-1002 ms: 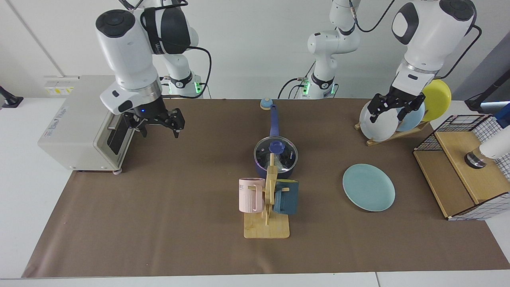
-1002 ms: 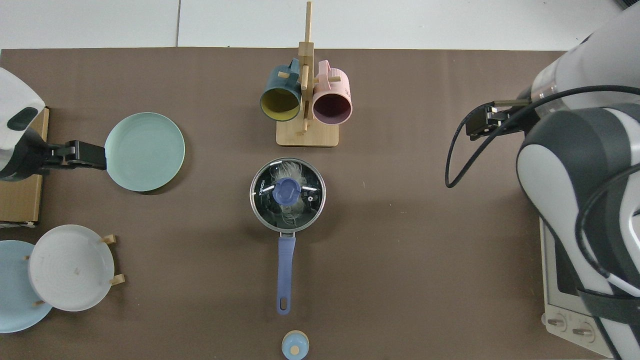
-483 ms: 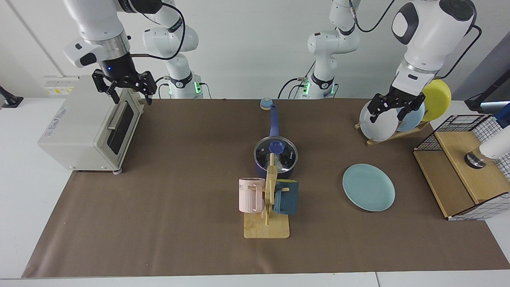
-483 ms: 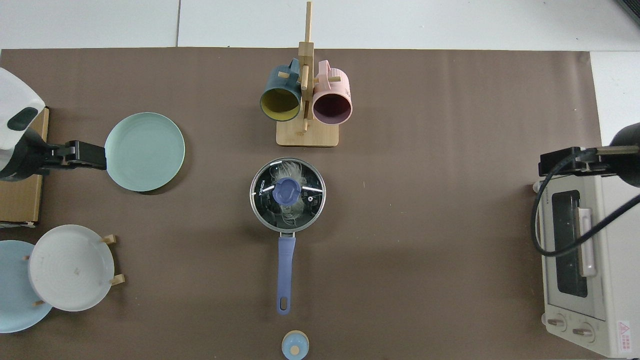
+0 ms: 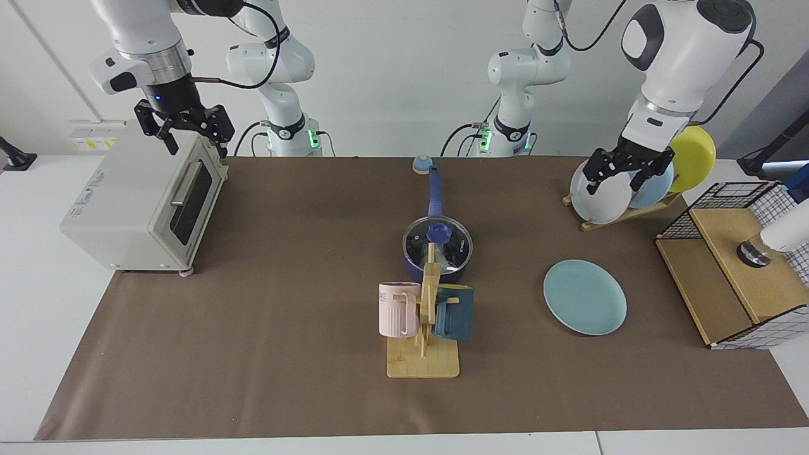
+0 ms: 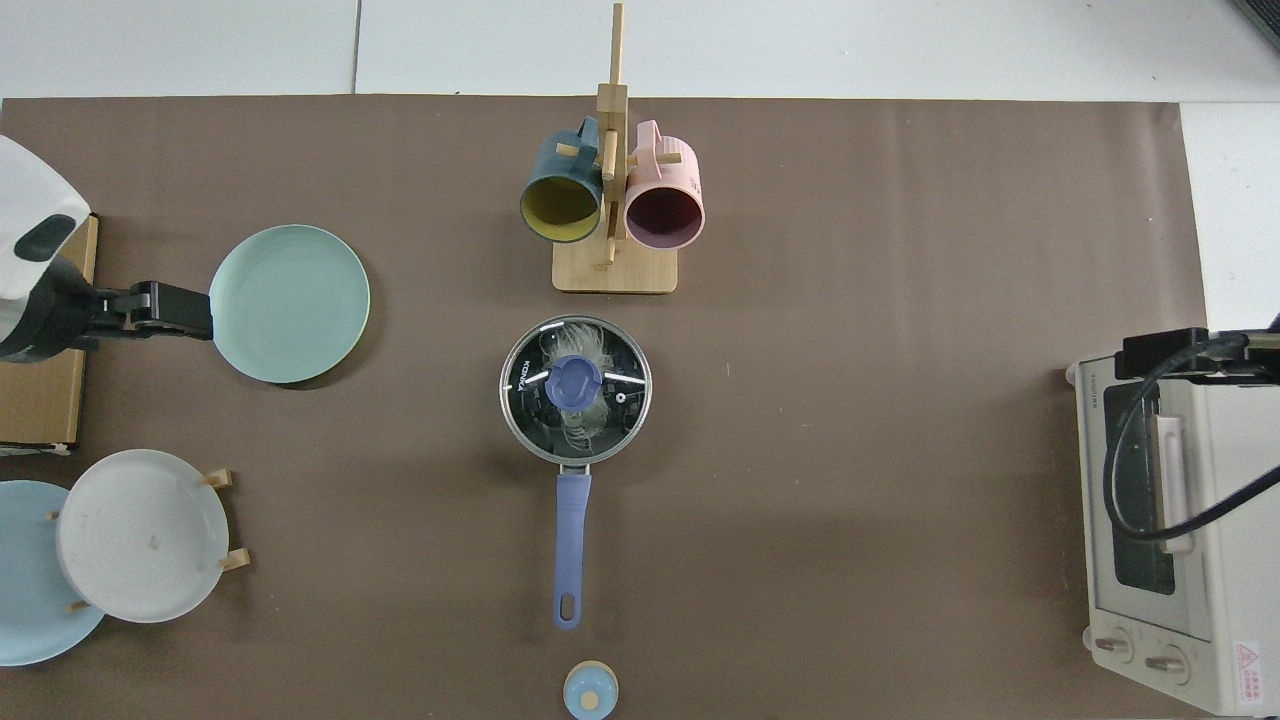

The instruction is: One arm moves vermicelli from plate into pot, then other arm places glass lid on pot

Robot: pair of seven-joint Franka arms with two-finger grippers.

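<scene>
Right pincer (image 5: 183,128) higher, over toaster (image 5: 136,202)

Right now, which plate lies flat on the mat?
The teal plate. The white, pale blue and yellow plates stand on edge in the rack.

Both my arms are lifted, both grippers empty.

My right gripper (image 5: 185,128), blue light on at its wrist, hangs high at the facing view's left, fingers spread and pointing down. My left gripper (image 5: 620,179) hangs at the view's right, wrist tipped slightly, fingers parted; from above, its gripper (image 6: 165,309) shows at the left edge, reaching inward.
</scene>
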